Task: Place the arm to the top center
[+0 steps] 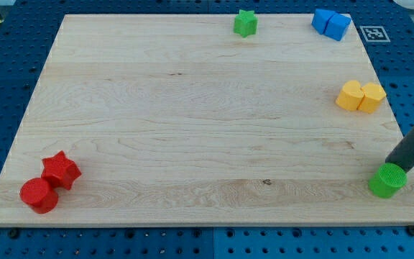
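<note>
The dark rod comes down from the view's right edge, and my tip (392, 165) is low, just behind the green cylinder (387, 180) near the board's bottom right corner. A green star block (245, 23) sits at the top edge, a little right of centre. Two blue blocks (331, 24) touch each other at the top right. Two yellow blocks (360, 96) touch each other at the right side. A red star (61, 170) and a red cylinder (39, 195) sit together at the bottom left.
The wooden board (192, 115) lies on a blue perforated table. A black and white marker tag (374, 33) lies beyond the board's top right corner.
</note>
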Controlling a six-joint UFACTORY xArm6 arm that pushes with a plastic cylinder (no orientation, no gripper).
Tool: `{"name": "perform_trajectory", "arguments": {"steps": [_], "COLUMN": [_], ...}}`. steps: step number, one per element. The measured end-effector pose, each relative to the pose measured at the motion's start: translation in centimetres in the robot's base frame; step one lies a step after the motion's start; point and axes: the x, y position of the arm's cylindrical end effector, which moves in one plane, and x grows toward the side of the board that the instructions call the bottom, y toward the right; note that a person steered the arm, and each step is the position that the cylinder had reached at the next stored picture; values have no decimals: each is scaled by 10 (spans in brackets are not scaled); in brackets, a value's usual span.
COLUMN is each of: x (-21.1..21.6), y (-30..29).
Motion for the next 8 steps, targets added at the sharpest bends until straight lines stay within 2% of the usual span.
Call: {"name": "perform_trajectory", "arguments": {"steps": [3,4,5,8], "x": [3,-28,-75,-267], "y": [-37,-54,-122,-290]}}
